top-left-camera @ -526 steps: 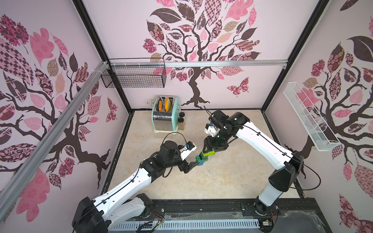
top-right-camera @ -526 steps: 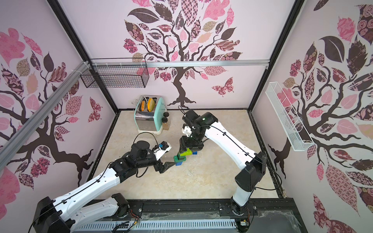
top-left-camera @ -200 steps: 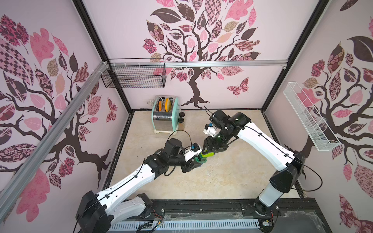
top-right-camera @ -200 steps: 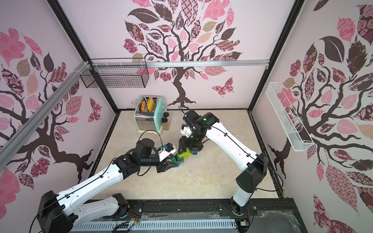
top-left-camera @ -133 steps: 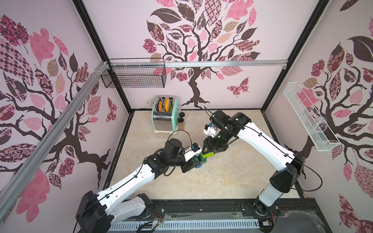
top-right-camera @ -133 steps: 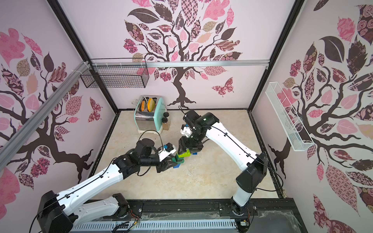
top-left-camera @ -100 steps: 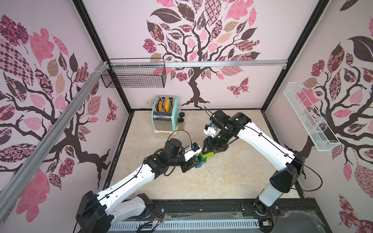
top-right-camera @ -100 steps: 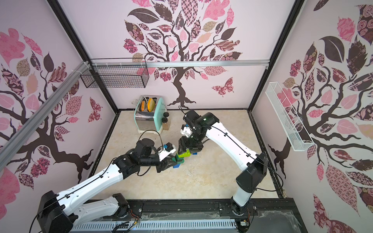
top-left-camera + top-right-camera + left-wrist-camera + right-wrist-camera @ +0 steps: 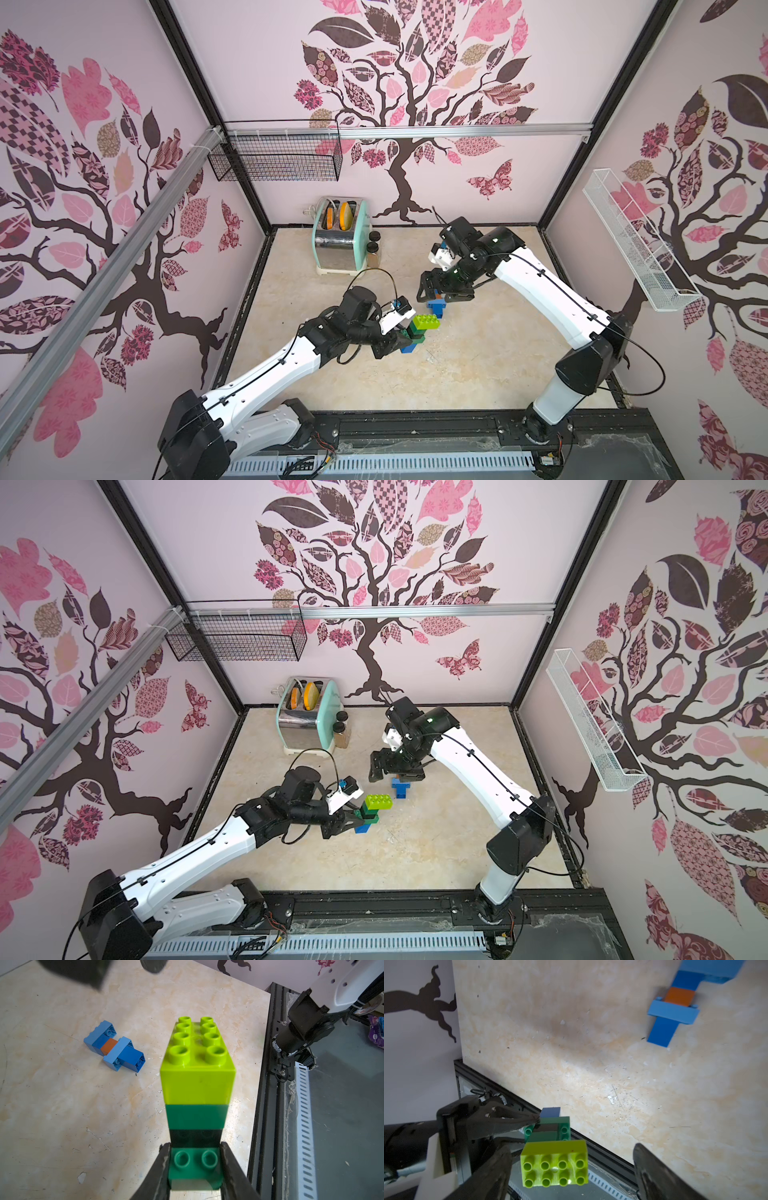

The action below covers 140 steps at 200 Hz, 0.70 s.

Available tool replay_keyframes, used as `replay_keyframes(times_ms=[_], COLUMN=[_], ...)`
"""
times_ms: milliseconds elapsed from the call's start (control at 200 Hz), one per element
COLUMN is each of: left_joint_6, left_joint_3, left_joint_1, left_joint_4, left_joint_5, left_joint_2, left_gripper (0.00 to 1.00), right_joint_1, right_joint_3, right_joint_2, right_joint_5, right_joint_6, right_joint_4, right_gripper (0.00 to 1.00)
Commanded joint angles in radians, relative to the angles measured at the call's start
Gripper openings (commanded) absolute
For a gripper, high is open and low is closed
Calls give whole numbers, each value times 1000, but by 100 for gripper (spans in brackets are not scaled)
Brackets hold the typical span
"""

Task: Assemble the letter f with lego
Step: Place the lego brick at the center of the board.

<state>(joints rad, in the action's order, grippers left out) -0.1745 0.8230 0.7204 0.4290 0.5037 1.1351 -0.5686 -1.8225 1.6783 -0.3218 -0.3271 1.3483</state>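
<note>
A lego stack, with a lime brick [image 9: 424, 322] [image 9: 378, 802] on top and dark green, black, dark green and blue below, is held near the table's middle. My left gripper [image 9: 400, 338] [image 9: 353, 818] [image 9: 195, 1147] is shut on the lower dark green brick [image 9: 195, 1167]. My right gripper [image 9: 440, 291] [image 9: 397, 771] [image 9: 571, 1149] stands open just behind the stack. Its fingers are drawn back clear of the lime brick [image 9: 554, 1167]. A flat blue, light blue and orange-brown lego piece [image 9: 436, 308] [image 9: 114, 1051] [image 9: 672, 1014] lies on the table under the right gripper.
A mint-and-chrome toaster [image 9: 340, 245] and two dark-capped jars [image 9: 374, 249] stand at the back left. A black wire basket [image 9: 274, 162] hangs on the back wall and a white one [image 9: 636, 241] on the right wall. The black frame rail [image 9: 415, 424] runs along the front edge.
My right gripper has opened, let go of the lime brick and drawn back a little. My left gripper has closed on the stack's lower green brick.
</note>
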Motion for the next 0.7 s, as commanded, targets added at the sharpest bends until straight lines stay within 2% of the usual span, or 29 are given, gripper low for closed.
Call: replay_keyframes(times_ms=[0,155,265,460,545,695], left_joint_6=[112,238,254,237,271,281], left_joint_3=[55,128,194,313,338,406], left_joint_1=[-56,-164,-209,-280,-312,-326], left_joint_4=[-21,-49,-32,48,24,57], left_joint_5=[112,272,347,320,310,288], left_joint_2=[61,200,310,495,550,646], left_gripper=[30,30,30,28,28,27], right_joint_1=[85,116,117,118,122,130], right_joint_3=[-21,102,197,315,351,396], right_joint_2=[-22,-122,-174,-242,-262,-281], right_joint_5=[145,195,187,170,171,164], right_joint_6=[-38,-32,-27,-6,2,17], right_joint_4=[-25,-86,-113,-138,-142,-152], right_gripper=[93,99,100,99,99,99])
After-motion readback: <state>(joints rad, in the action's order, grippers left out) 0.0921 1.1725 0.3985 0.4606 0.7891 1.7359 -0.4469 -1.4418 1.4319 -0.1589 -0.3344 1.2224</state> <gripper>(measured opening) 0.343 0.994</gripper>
